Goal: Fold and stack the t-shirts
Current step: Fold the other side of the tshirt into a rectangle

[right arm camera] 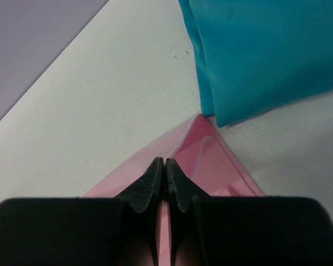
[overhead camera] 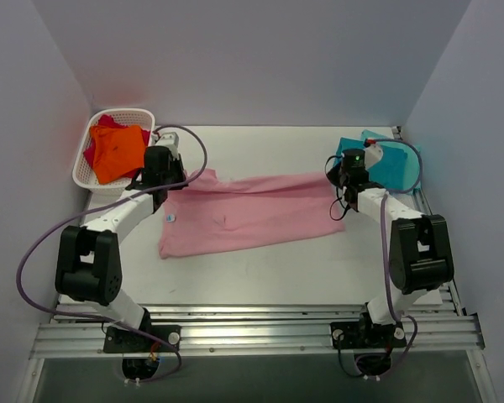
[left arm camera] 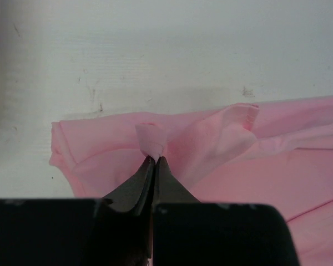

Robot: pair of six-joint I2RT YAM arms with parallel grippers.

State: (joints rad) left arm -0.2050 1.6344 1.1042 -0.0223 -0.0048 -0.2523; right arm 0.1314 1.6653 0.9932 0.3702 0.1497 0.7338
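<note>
A light pink t-shirt (overhead camera: 252, 214) lies stretched across the middle of the table, folded lengthwise. My left gripper (overhead camera: 170, 186) is shut on a pinched tuft of its left end (left arm camera: 150, 138), jaws pressed together at the cloth (left arm camera: 155, 159). My right gripper (overhead camera: 343, 186) is shut on the shirt's right corner (right arm camera: 211, 160), with pink fabric showing between the closed jaws (right arm camera: 164, 162). Folded teal t-shirts (overhead camera: 391, 164) sit in a pile just beyond the right gripper, and their edge (right arm camera: 266, 55) almost touches the pink corner.
A white perforated basket (overhead camera: 81, 172) stands at the back left with orange and red clothes (overhead camera: 118, 151) in it, close behind my left gripper. Grey walls close in the table on three sides. A metal rail runs along the near edge (overhead camera: 252, 323).
</note>
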